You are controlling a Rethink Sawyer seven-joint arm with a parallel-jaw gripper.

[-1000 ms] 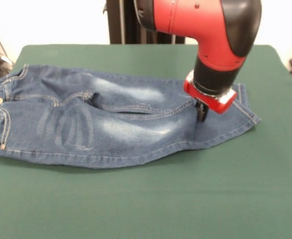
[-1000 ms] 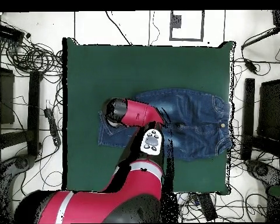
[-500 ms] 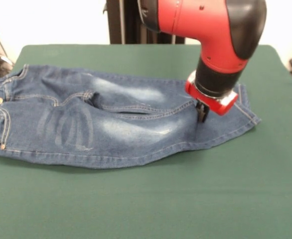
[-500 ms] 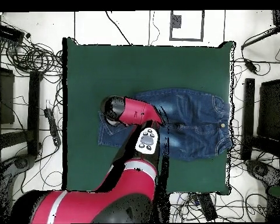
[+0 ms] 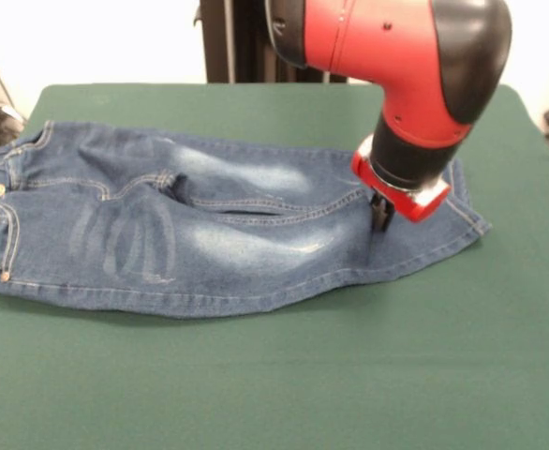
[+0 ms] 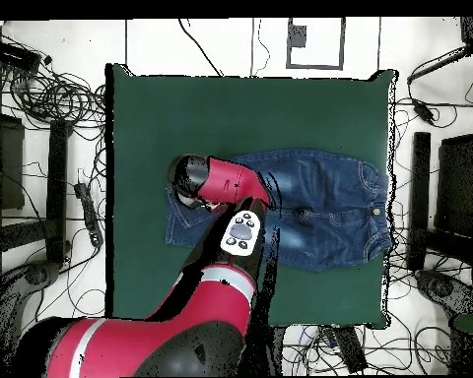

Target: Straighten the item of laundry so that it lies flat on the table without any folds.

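The item of laundry (image 5: 190,234), a small pair of blue denim jeans with whitish faded patches, lies spread across the dark green table (image 5: 274,375), waistband at the left and leg ends at the right. My gripper (image 5: 380,217) comes straight down onto the leg near its hem, its dark fingers pinched together on the denim, where a short crease runs across the leg. In the overhead view the jeans (image 6: 324,207) lie right of the table's (image 6: 181,108) middle, and the red arm's wrist (image 6: 196,182) hides the gripper and part of the leg ends.
The waistband reaches the table's left edge in the front view. Green cloth stretches wide in front of the jeans and behind them. Cables and dark equipment (image 6: 43,148) surround the table on the floor.
The arm's wrist has shifted slightly to the right and a little toward the camera in the front view. The jeans lie much as before.
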